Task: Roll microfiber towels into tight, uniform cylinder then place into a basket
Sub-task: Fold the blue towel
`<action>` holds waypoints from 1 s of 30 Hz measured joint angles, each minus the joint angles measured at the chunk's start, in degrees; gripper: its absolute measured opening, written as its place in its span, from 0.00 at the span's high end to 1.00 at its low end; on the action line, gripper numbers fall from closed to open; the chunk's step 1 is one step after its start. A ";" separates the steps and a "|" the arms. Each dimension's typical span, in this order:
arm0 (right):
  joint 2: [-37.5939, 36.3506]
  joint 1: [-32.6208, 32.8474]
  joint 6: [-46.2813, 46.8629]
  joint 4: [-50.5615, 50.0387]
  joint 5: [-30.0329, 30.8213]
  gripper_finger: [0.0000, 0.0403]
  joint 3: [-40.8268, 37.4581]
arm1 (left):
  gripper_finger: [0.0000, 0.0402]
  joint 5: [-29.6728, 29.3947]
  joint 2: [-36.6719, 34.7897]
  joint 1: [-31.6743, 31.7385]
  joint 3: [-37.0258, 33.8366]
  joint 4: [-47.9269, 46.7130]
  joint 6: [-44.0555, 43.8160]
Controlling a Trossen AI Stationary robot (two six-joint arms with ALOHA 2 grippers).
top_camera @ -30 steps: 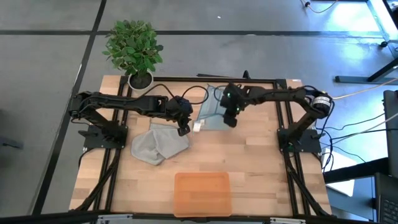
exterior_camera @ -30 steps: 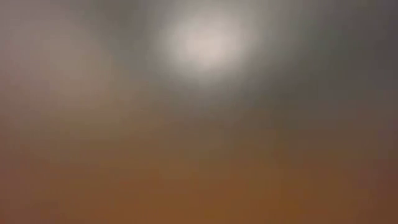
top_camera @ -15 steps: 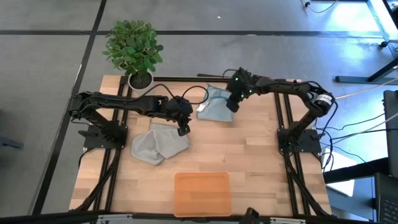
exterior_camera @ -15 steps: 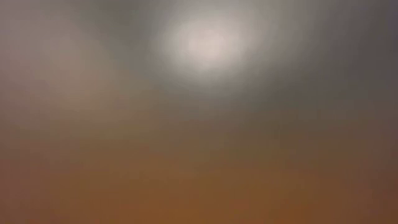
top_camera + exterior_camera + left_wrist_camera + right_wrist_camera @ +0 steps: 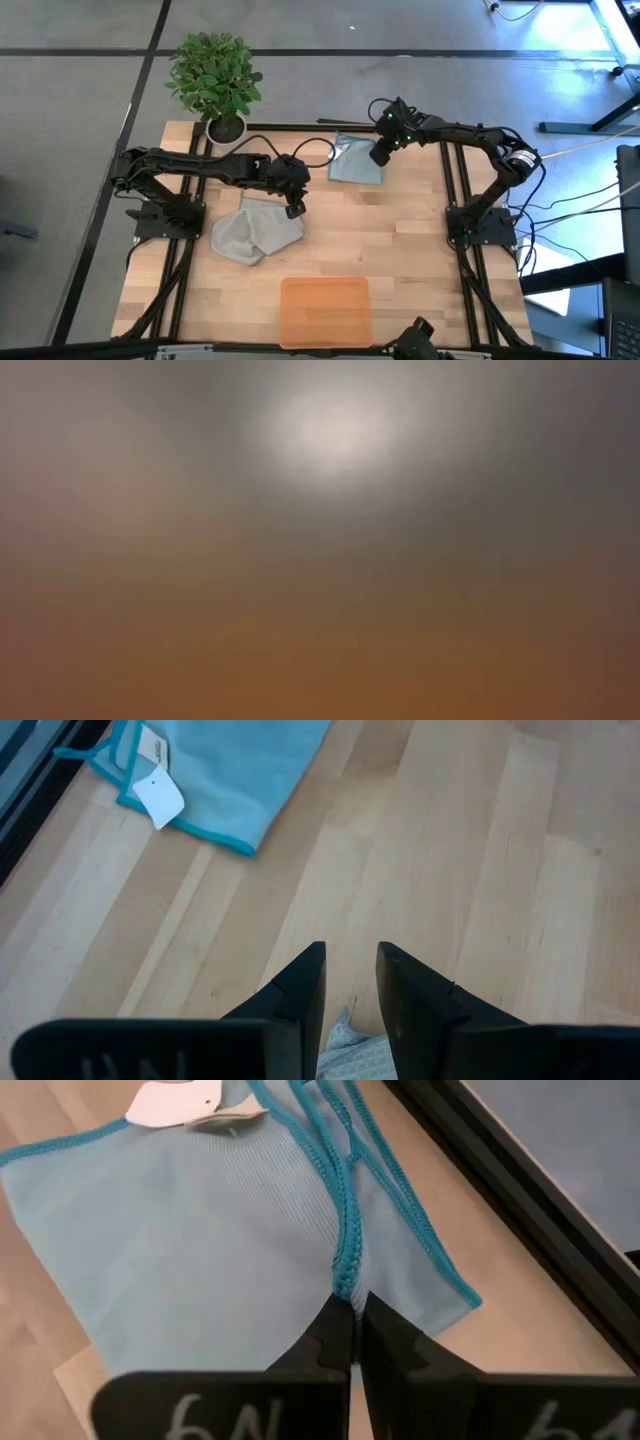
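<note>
The pale blue towel (image 5: 355, 163) lies folded on the table at the far middle, with its white tag (image 5: 180, 1102) showing; it also shows in the left wrist view (image 5: 215, 775). My right gripper (image 5: 380, 155) is shut on its far right part. The grey towel (image 5: 252, 231) lies crumpled at the left middle. My left gripper (image 5: 293, 207) is at its far right corner, with nothing between its fingers. The orange tray (image 5: 325, 311) sits at the near middle. The low view shows only blur. My left gripper hovers empty above the grey towel's far right corner (image 5: 343, 1038), slanting down from the table's left. The grey towel lies slack on the table. My right gripper pinches the blue towel at its teal stitched hem (image 5: 346, 1276), where several hemmed edges bunch together, so several layers. The fingers (image 5: 335, 1335) come slanting down from the far right. The towel lies on the table below them.
A potted plant (image 5: 215, 78) stands at the far left corner. Black frame rails (image 5: 455, 190) run along the table's sides and far edge, close behind the blue towel. Bare wood lies between the towels and the tray.
My right gripper has gone toward the table's far right with the blue towel's edge. The towel's near part and its white tag have been drawn toward the far edge, and the towel now covers less of the table.
</note>
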 joint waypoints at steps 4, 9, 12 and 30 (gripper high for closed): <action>0.00 0.02 -0.10 0.32 0.00 0.98 0.00 | 0.79 0.00 0.00 0.00 0.00 0.00 0.00; -1.61 0.35 -1.60 3.67 0.06 0.98 0.01 | 0.79 -0.01 0.00 0.00 0.00 0.00 0.00; -2.73 0.14 -0.44 4.49 3.71 0.98 0.05 | 0.79 -0.02 0.00 0.00 0.00 0.02 -0.02; -2.71 -1.00 2.02 1.94 7.59 0.86 0.04 | 0.79 -0.02 0.00 0.02 0.00 0.20 -0.68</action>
